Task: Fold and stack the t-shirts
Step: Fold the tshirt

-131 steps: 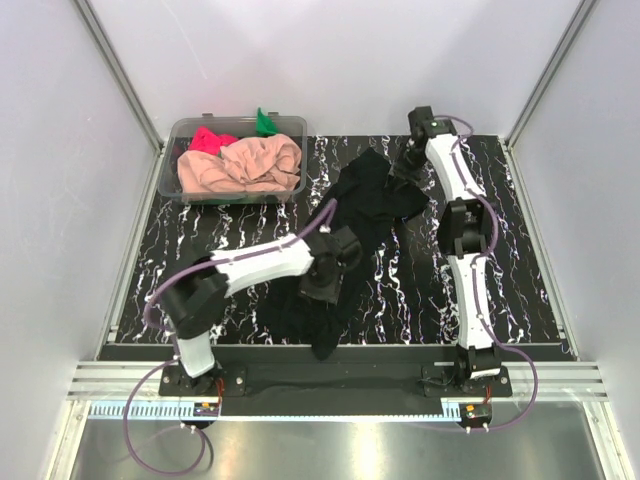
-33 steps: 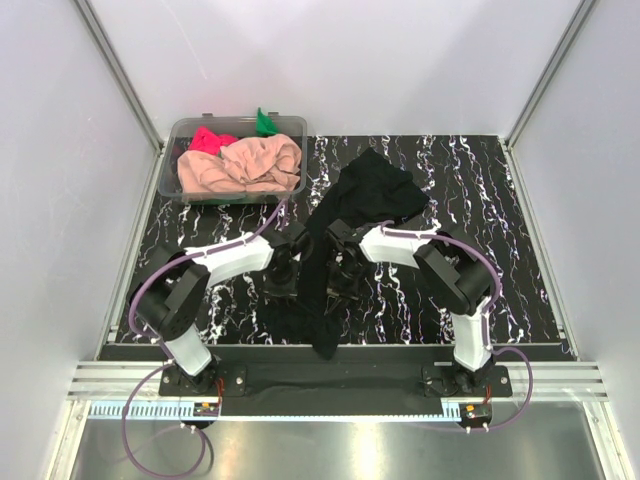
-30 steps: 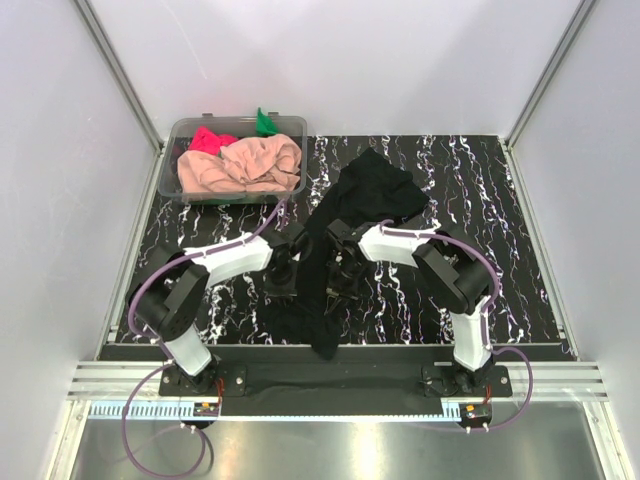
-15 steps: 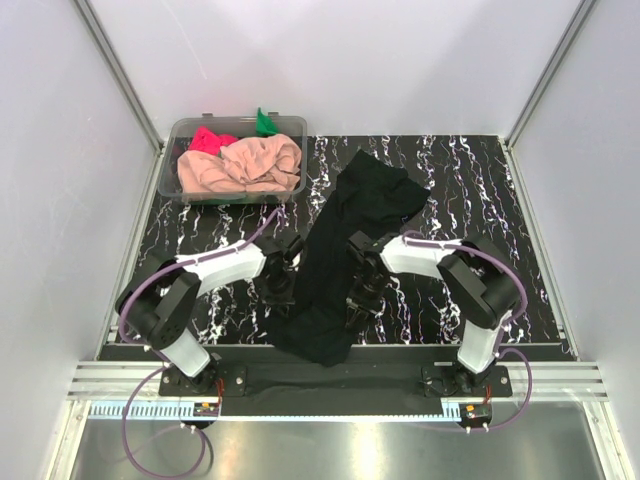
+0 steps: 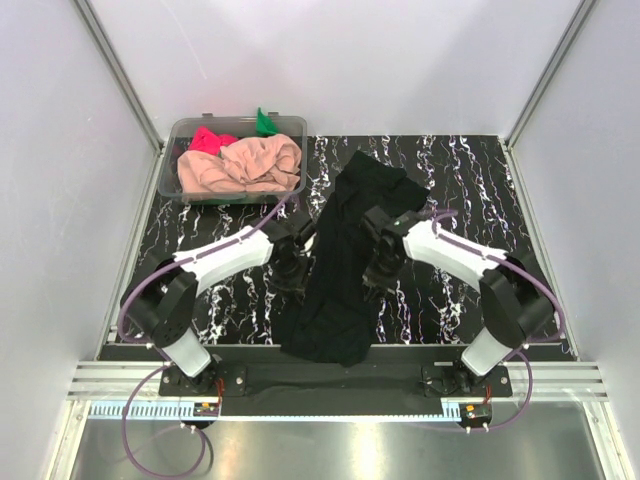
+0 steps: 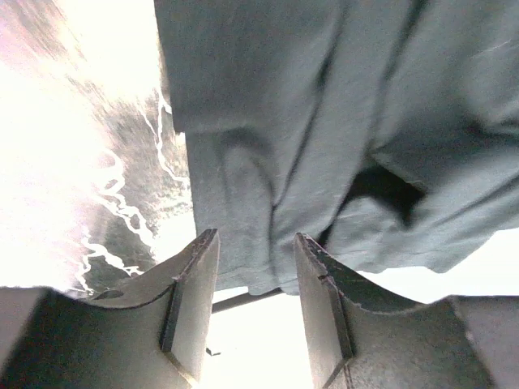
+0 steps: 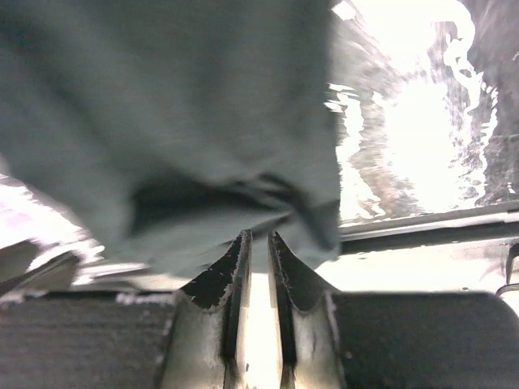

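The black t-shirt [image 5: 345, 250] lies on the marbled table as a long rumpled strip, running from the back middle down to the near edge. My left gripper [image 5: 297, 284] hovers at its left side, and my right gripper [image 5: 372, 282] at its right side. In the left wrist view the left gripper [image 6: 255, 239] is open and empty, with the shirt's hem [image 6: 324, 121] just past its tips. In the right wrist view the right gripper [image 7: 259, 237] shows a narrow gap with nothing in it, the cloth [image 7: 178, 105] lying beyond its tips.
A clear plastic tub [image 5: 168, 182] stands at the back left. It holds a peach-pink t-shirt [image 5: 245, 165], a bright pink-red one [image 5: 207, 140] and a green one [image 5: 264, 122]. The table's metal front rail [image 5: 330, 375] runs just below the black shirt's near end.
My right gripper moved from the back right to the black shirt's right side, while my left gripper moved only a little. The shirt's near end now lies wider and flatter.
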You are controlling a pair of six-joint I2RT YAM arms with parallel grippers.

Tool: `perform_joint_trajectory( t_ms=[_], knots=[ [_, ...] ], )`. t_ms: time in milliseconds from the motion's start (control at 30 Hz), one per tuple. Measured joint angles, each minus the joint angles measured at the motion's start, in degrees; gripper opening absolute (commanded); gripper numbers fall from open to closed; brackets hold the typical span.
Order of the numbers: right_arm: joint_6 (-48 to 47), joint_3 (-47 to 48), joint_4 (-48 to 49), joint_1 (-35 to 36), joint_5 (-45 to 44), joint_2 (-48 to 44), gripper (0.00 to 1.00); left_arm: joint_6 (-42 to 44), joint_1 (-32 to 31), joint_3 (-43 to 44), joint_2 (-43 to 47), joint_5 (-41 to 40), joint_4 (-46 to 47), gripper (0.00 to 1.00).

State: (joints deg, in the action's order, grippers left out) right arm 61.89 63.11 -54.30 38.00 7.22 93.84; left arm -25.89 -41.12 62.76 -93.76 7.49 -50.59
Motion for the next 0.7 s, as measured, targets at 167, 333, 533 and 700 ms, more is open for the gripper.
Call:
perform_joint_trajectory(
  t_ms=[167,333,533,700],
  knots=[
    [-2.71,11.91,-5.42,-2.14,-5.29,-3.13,0.24,0.61,1.16,7.48,1.20,-1.46,-2.84,0.50],
    [-9.20,25.35,-7.65,-8.50,-8.85,-2.21,0.22,0.26,5.38,19.78,-1.57,-2.73,-7.04,0.50],
    [-20.22,32.85,-1.79,-17.29,-8.72,6.29,0.22,0.15,10.58,48.17,-19.82,-3.04,-11.39,0.50],
    [-24.26,32.70,4.66,-25.99,-1.73,14.10,0.22,-1.29,13.14,62.36,-32.17,0.22,-10.49,0.51]
  ],
)
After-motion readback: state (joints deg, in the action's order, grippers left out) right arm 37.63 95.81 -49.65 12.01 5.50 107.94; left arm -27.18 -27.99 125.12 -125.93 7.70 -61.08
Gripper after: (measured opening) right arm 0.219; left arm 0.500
